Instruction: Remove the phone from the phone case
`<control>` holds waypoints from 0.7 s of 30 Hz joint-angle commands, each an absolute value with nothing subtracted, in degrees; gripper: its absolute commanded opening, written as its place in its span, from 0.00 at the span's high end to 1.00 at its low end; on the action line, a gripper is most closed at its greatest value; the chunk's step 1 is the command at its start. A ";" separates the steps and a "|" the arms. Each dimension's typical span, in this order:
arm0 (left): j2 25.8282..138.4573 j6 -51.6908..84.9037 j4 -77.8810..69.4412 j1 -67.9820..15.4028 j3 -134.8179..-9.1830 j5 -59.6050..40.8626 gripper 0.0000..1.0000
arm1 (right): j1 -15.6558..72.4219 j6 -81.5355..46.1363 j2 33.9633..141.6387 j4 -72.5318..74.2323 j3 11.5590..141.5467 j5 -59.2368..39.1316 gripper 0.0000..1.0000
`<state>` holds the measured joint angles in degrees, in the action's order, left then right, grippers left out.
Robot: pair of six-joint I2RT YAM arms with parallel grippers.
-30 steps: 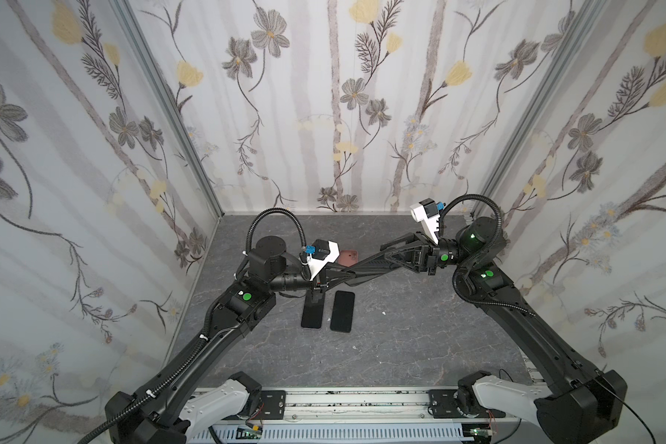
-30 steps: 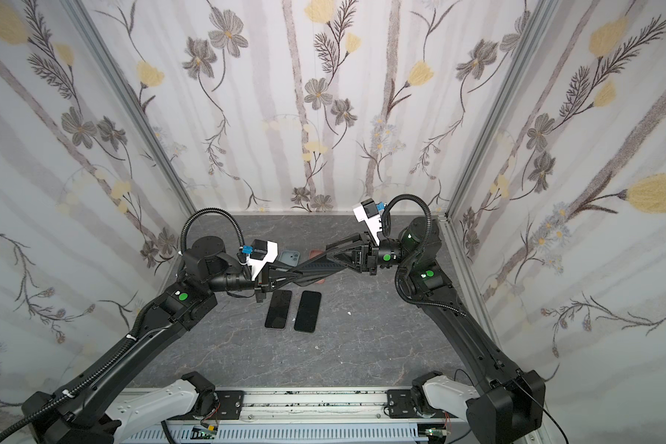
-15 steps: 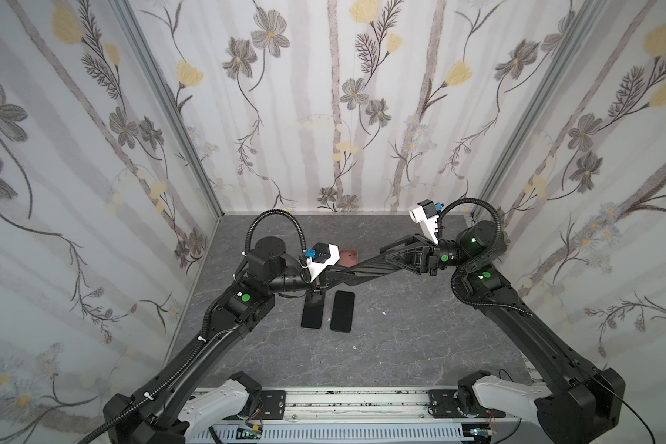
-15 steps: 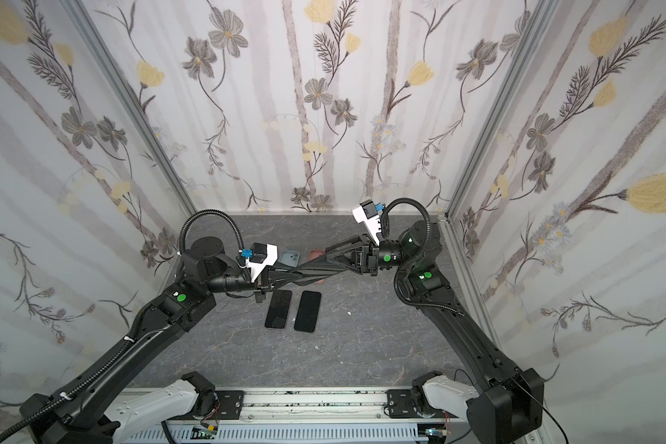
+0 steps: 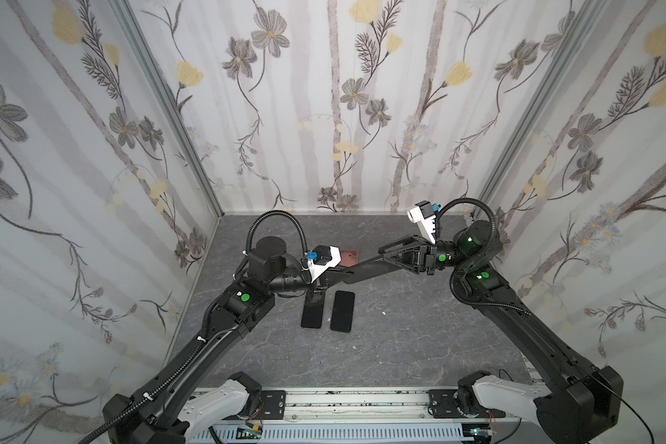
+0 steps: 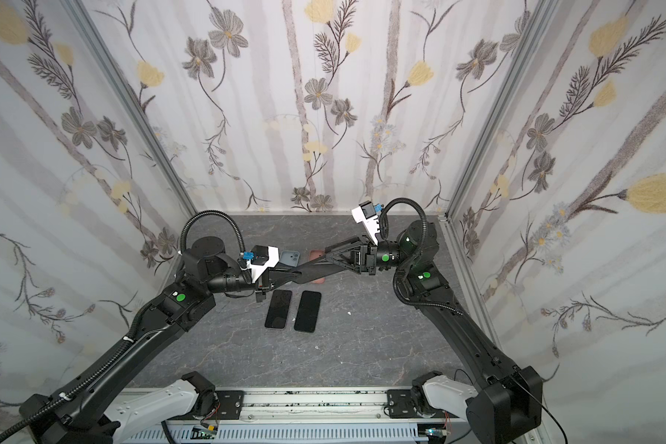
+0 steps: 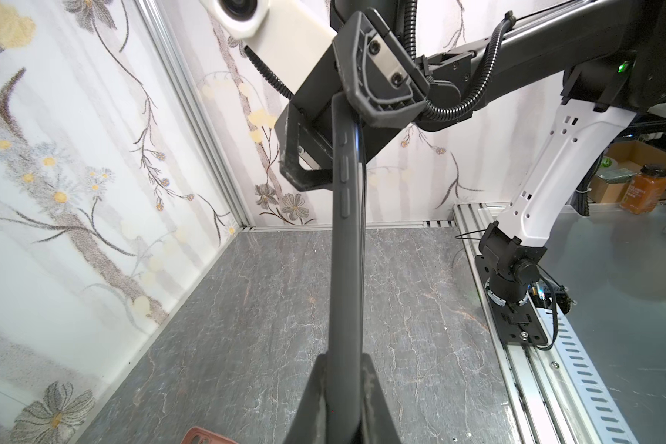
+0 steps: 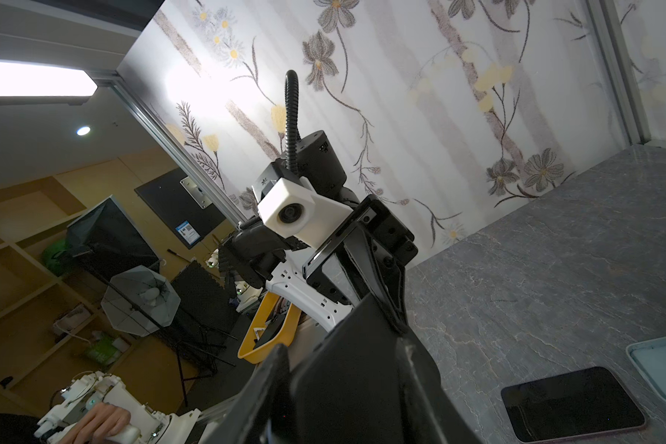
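Observation:
A dark phone case (image 7: 345, 250) is held off the table between both arms and seen edge-on, with its side buttons showing. A thin glossy black edge, the phone (image 7: 363, 165), runs along one side of it. My left gripper (image 7: 343, 361) is shut on the near end of the case; in both top views it (image 5: 341, 275) sits left of centre. My right gripper (image 8: 347, 346) straddles the far end with jaws apart; one finger (image 8: 273, 369) stands clear of the case. In a top view it (image 6: 318, 265) reaches in from the right.
Two bare black phones (image 5: 311, 311) (image 5: 342, 311) lie side by side, screens up, below the grippers. A reddish-brown case (image 5: 350, 256) and a pale blue-grey case (image 6: 289, 258) lie on the grey marbled floor (image 5: 400, 338) behind. Flowered walls close three sides.
The right jaws have widened around the far end of the case. Both arms have barely moved and the left grip is the same.

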<state>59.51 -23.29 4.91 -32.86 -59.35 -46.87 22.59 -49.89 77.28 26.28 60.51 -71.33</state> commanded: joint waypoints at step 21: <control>57.55 -17.84 -7.31 -32.80 -56.82 -44.39 1.00 | 17.82 -39.13 67.26 28.40 58.70 -46.33 0.05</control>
<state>58.11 -21.93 -0.08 -32.88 -57.30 -43.97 17.96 -45.34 68.82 26.81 60.34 -55.18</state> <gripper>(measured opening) 0.099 0.950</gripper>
